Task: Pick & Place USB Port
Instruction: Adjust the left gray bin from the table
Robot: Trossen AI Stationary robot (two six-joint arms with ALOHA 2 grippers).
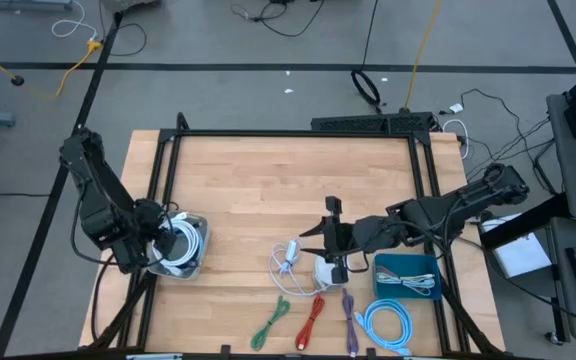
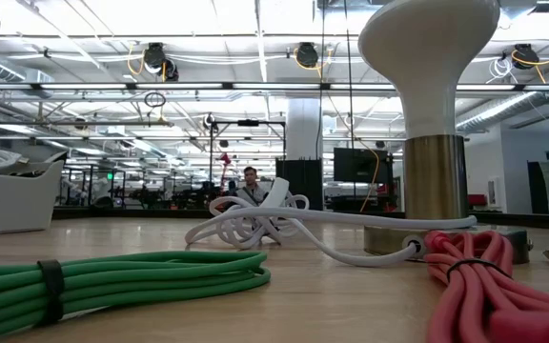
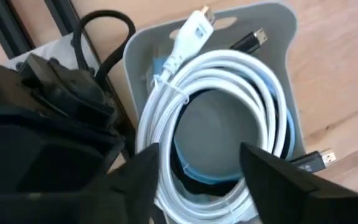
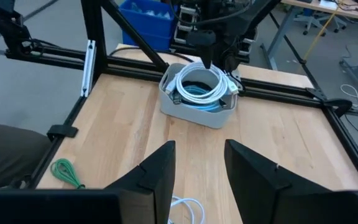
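Note:
A grey bin (image 1: 196, 262) at the table's left holds a coiled white USB cable (image 3: 229, 68), lying on a light blue cable (image 3: 284, 124). Its white plug (image 3: 194, 25) rests against the bin's wall. My left gripper (image 3: 207, 186) hangs open just above this coil, pointing down, one finger over each side of the ring; in the right wrist view it stands over the bin (image 4: 197, 99). My right gripper (image 1: 330, 245) is open and nearly level, in the air over the table's middle, with nothing between its fingers (image 4: 160, 174).
Below the right gripper lie a loose white cable (image 1: 288, 262) and a small white block (image 1: 325, 272). Green (image 1: 271, 322), red (image 1: 311, 320), purple (image 1: 349, 318) and light blue (image 1: 388, 325) bundles lie along the near edge, beside a teal bin (image 1: 405, 277). A black frame (image 1: 168, 160) borders the table.

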